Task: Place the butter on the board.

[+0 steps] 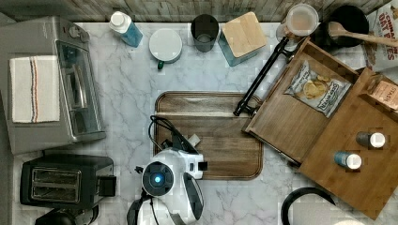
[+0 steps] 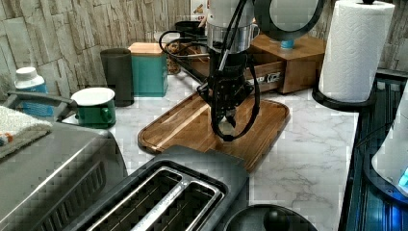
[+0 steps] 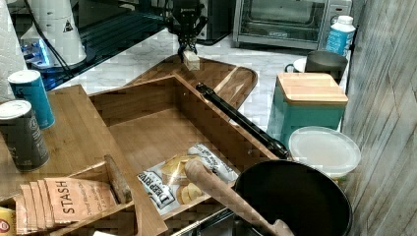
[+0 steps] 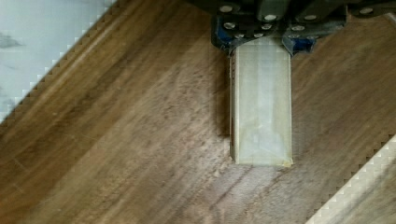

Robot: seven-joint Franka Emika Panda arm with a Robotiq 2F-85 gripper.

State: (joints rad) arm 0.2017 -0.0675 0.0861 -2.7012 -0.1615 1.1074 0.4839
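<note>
The butter (image 4: 261,102) is a pale wrapped stick, and my gripper (image 4: 261,44) is shut on one end of it, blue pads (image 4: 223,36) on both sides. It hangs at or just over the dark brown board (image 4: 116,140), casting a close shadow; I cannot tell whether it touches. In the right view the butter (image 3: 191,59) sticks out below the gripper (image 3: 187,48) over the board (image 3: 216,71). In the top view the butter (image 1: 193,139) peeks out beside the wrist, over the top view's left part of the board (image 1: 225,112). The left view shows the gripper (image 2: 226,120) low over the board (image 2: 187,120).
A wooden box (image 1: 291,122) overlaps the board's edge on the top view's right, with a black bar (image 1: 260,77) beside it. A toaster (image 1: 65,180) and toaster oven (image 1: 51,84) stand on the top view's left. A green mug (image 1: 165,45) sits behind the board.
</note>
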